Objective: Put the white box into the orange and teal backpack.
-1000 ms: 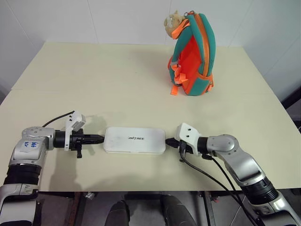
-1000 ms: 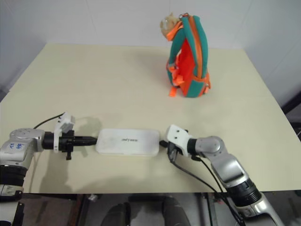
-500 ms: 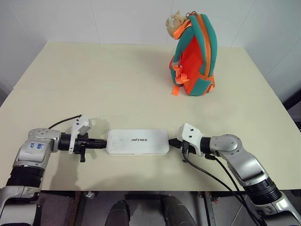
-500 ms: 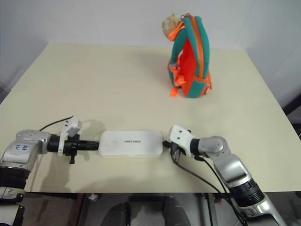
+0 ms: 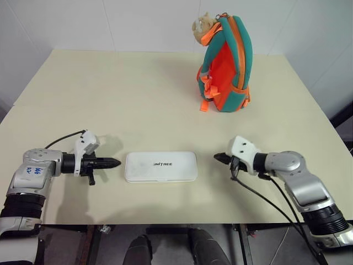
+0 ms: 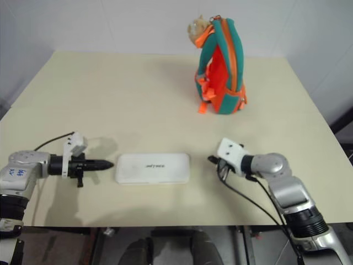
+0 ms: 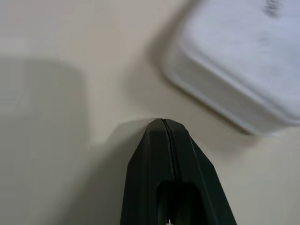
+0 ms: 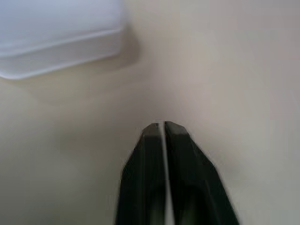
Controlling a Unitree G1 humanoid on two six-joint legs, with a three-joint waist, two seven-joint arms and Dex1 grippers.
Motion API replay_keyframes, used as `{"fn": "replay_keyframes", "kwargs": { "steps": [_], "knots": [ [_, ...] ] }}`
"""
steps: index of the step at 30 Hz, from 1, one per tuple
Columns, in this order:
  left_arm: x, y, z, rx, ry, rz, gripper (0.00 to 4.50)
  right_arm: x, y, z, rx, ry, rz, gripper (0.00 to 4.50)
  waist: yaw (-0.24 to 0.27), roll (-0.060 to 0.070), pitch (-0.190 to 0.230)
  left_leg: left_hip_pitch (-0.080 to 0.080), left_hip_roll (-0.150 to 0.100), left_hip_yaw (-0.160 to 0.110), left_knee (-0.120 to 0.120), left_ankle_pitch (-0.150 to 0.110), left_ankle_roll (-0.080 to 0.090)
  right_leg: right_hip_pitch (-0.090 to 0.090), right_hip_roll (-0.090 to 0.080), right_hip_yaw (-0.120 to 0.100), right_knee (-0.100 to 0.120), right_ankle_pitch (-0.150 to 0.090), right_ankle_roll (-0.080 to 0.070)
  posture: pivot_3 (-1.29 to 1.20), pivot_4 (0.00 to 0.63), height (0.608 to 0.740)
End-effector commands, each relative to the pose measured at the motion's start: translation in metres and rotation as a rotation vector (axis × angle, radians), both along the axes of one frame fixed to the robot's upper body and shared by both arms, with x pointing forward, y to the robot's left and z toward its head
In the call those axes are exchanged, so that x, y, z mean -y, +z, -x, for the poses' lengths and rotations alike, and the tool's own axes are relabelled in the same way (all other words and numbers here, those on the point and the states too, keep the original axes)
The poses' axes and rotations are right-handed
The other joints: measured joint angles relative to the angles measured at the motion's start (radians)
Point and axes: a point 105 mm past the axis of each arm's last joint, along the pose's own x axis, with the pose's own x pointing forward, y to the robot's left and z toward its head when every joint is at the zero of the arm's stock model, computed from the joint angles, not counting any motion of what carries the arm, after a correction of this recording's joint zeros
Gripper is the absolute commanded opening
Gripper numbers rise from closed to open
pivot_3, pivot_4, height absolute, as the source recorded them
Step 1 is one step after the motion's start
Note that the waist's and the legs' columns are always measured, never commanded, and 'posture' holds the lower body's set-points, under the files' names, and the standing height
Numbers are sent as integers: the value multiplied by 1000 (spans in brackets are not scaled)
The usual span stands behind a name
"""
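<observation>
Two grippers clenched, empty | left gripper (image 5: 113, 162) lower left, just off box end | right gripper (image 5: 219, 158) lower right, apart from box | white box (image 5: 160, 166) flat, lower centre of table (image 5: 110, 94) | backpack (image 5: 227, 65) upright, upper right

- white box (image 5: 160, 166): flat, rect. w/ rounded corners, small dark "UNITREE" lettering on top; lies flat near front edge of table, long side running left-right, nothing touching it.
- orange and teal backpack (image 5: 226, 65): small, teal padded body, orange panel, zipper + straps, beige plush animal head at top; stands upright at far right of table, well apart from the box, opening not discernible.
</observation>
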Motion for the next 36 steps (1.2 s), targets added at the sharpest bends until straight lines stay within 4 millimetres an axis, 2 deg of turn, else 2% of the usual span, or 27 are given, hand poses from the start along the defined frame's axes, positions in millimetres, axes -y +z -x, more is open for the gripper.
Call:
{"fn": "replay_keyframes", "kwargs": {
  "steps": [1, 5, 10, 12, 17, 23, 28, 30, 36],
  "knots": [
    [-11, 26, -11, 64, 99, 60, 1142, 6, 29, 0, 77, -19, -40, 1550, 0, 0, 0, 0, 0, 0, 0, 0, 0, 0, 0, 0, 0, 0, 0, 0, 150, 740],
    [-5, 39, -11, 86, 104, 151, 2320, 6, 31, 4, 85, -4, -40, 2833, -1, 0, 0, 0, 0, 0, -1, 0, 0, 0, 0, 0, -1, 0, 1, 0, 150, 740],
    [-10, 41, -12, 122, 148, 155, 3808, 5, 25, 9, 84, 2, -45, 4441, -1, 0, 0, 0, 0, 0, -3, 0, 0, -1, 0, 0, -1, -1, 1, 0, 150, 740],
    [-7, 41, -8, 105, 143, 168, 4429, 3, 21, 8, 90, -2, -37, 4500, -1, 0, 0, 0, 0, 0, -2, 0, 0, 0, 0, 0, -1, -1, 1, 0, 150, 740],
    [1, 40, 5, 23, 129, 250, 4471, -6, 10, 7, 105, 11, -21, 4500, -1, 0, 0, 0, 0, 0, -2, 0, 0, 0, 0, 0, 0, -1, 1, 0, 150, 740],
    [7, 27, 19, -181, 156, 409, 4471, -30, -3, 6, 123, 69, 20, 4500, -3, 0, 0, 0, 0, 0, -1, 0, 0, 0, 0, 0, 1, -1, 1, 0, 150, 740],
    [20, 9, 33, -403, 142, 461, 4471, -43, -8, 10, 122, 131, 36, 4500, -1, 0, 0, 0, 0, 0, -1, 0, 0, 0, 0, 0, 1, -1, 1, 0, 150, 740],
    [22, 1, 35, -439, 140, 446, 4471, -46, -8, 10, 125, 140, 29, 4500, -2, 0, 0, 0, 0, -1, -1, 0, 0, 0, 0, 0, 1, -1, 1, 0, 150, 740],
    [26, 0, 36, -513, 127, 519, 4471, -50, -7, 8, 138, 151, 24, 4500, -1, 0, 0, 1, -1, -1, 0, 0, 0, 1, -1, 0, 1, -1, 1, 0, 150, 740]
  ]
}}
